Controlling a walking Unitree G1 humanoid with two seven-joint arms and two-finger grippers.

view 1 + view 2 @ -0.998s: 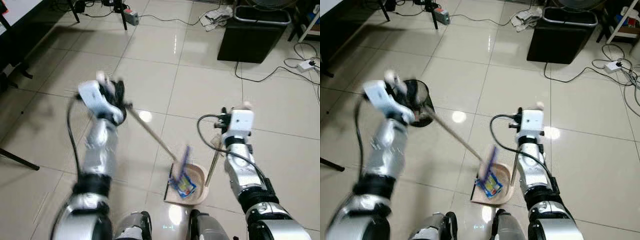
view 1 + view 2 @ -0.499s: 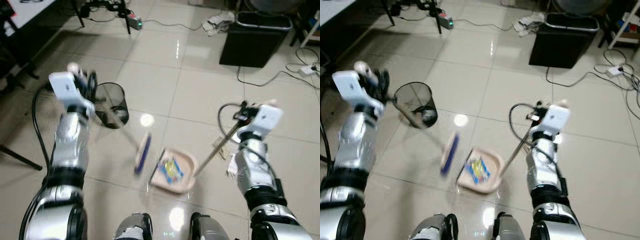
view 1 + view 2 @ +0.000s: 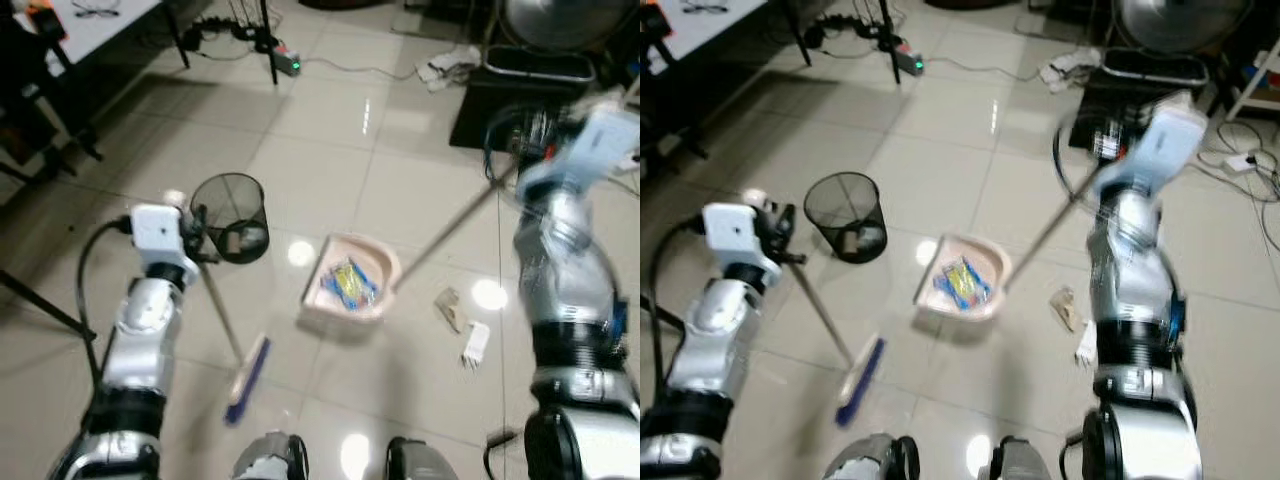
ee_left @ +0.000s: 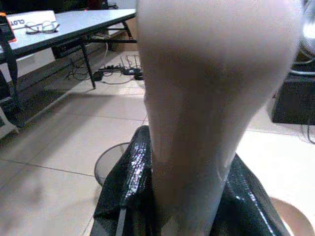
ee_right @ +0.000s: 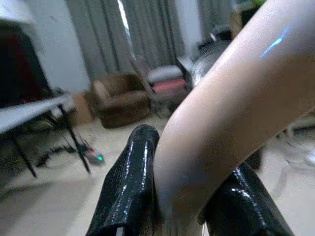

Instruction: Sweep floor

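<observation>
Looking down through the left eye view, the left gripper (image 3: 190, 240) closes around the thin handle of a broom (image 3: 228, 345), whose blue-bristled head rests on the tiled floor (image 3: 330, 140) near the robot's feet; the right gripper (image 3: 520, 165), raised and motion-blurred, holds the long handle of a pale dustpan (image 3: 350, 290) that hangs above the floor between the two arms with a blue and yellow wrapper (image 3: 350, 283) inside it; a black mesh waste bin (image 3: 230, 215) stands just beside the left gripper, and two scraps of litter (image 3: 462, 325) lie on the tiles to the right of the dustpan, apart from it. Right eye view: the same arrangement, with a black box (image 3: 1140, 85) and a power strip (image 3: 908, 62) with cables farther off across the floor. Left wrist view: both black fingers (image 4: 128, 187) press against the pale, rounded broom handle (image 4: 206, 98) that blocks most of the frame; behind it stand the rim of the mesh bin and a table (image 4: 64, 22) bearing a pair of glasses. Right wrist view: the black fingers (image 5: 130, 187) clamp the pale dustpan handle (image 5: 221, 118) running diagonally across the frame; a brown armchair (image 5: 120, 98) and grey curtains (image 5: 147, 34) lie blurred beyond
</observation>
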